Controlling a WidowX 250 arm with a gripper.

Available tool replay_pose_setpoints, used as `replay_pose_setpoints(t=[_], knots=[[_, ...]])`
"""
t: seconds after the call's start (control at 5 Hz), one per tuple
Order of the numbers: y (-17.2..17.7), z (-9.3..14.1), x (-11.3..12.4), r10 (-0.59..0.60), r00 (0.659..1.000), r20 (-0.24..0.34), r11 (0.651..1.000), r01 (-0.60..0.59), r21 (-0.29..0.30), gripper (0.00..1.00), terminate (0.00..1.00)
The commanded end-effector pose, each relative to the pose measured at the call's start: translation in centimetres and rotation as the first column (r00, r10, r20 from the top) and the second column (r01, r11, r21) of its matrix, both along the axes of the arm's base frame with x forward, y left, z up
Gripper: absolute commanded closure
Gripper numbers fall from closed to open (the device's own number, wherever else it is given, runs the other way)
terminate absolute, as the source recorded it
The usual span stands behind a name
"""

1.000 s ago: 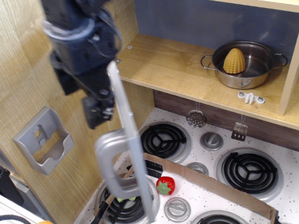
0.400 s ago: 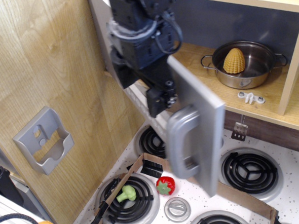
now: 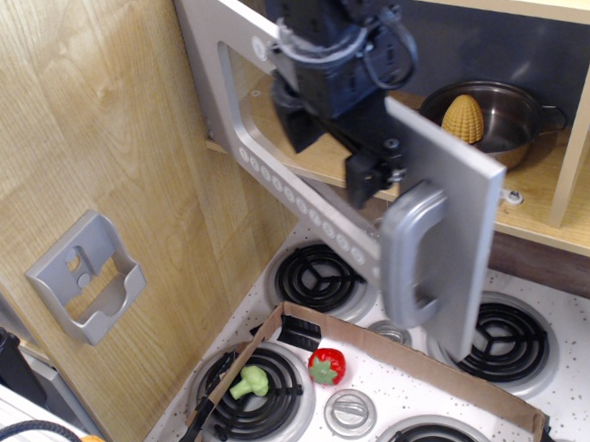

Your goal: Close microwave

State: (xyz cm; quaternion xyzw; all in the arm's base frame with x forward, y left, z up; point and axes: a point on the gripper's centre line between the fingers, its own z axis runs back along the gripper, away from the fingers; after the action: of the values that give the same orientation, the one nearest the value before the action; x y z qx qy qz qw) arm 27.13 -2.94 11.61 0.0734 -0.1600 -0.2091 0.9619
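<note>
1. Microwave sits in the upper middle of the view, built into a light-wood cabinet above the stove; its wide grey door is swung partway across the opening, hinged at the left, its free edge toward the right and near side.
2. A clear window fills the left part of the door, with a row of round buttons running along below it.
3. The curved grey handle stands out from the right end of the door, toward the near side.
4. The dark robot arm comes down from the top, and its pincer is pressed against the door just above the handle; whether its jaws are parted or clenched cannot be told.
5. Behind the door, at the right on the wood shelf, stands a steel pot holding a yellow corn cob.
6. On the speckled worktop below lie black coil burners, a cardboard tray, a red strawberry and a green broccoli piece.
7. A small grey holder is fixed to the wood wall at the left, well apart from the door.
</note>
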Motion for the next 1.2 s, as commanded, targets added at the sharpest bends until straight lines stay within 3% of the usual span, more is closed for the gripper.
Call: replay_pose_setpoints(t=[0.0, 0.4, 1.0], knots=[[-2.0, 2.8, 4.0, -0.045, 0.997, 0.059, 0.999, 0.045, 0.006, 0.00, 0.00], [-3.8, 4.3, 6.4, -0.089, 0.993, 0.078, 0.996, 0.087, 0.029, 0.00, 0.00], [-4.5, 4.7, 7.7, -0.113, 0.988, 0.109, 0.993, 0.110, 0.032, 0.00, 0.00]])
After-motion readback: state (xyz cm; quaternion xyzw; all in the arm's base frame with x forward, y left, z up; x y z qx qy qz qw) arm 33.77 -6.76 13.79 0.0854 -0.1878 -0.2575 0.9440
